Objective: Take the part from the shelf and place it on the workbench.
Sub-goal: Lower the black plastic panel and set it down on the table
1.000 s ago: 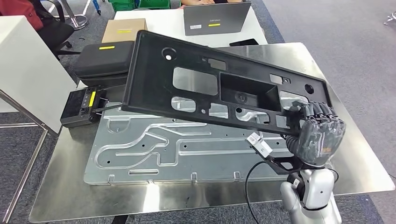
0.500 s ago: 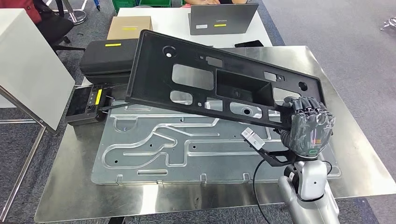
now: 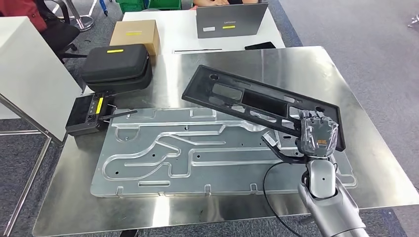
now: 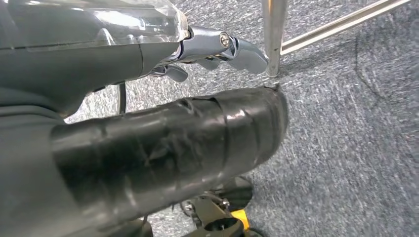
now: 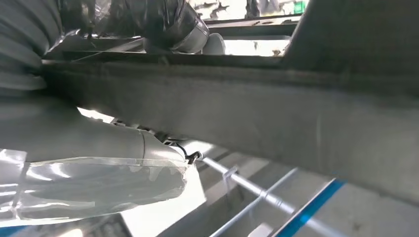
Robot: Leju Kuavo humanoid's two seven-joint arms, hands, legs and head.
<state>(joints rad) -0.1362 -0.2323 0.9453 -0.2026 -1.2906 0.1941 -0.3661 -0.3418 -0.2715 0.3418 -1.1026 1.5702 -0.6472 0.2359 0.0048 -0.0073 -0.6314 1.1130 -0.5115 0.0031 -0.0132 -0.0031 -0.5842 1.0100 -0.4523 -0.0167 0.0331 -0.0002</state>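
Note:
The part [image 3: 196, 89] is a long black plastic panel with several cut-outs. It lies low and slanted over the steel workbench [image 3: 306, 64], its far end toward the table's middle, above the aluminium plate [image 3: 163, 163]. My right hand [image 3: 318, 136] grips its near right end, fingers wrapped over the edge. Up close in the right wrist view, the part's edge [image 5: 296, 113] crosses the picture with my right hand [image 5: 74, 133] clamped around it. Beside a table leg, my left hand [image 4: 148, 143] hangs above the grey carpet and holds nothing.
On the workbench's left side sit a black case [image 3: 116, 61] and a black controller [image 3: 88, 113]. Behind them on a white table are a cardboard box [image 3: 133, 33], a laptop [image 3: 231, 19] and a phone [image 3: 259, 45]. A white panel [image 3: 29, 74] stands at the left.
The part has swung down from a raised, tilted pose to lie low and nearly flat over the plate. My right hand has gone down with it, still gripping.

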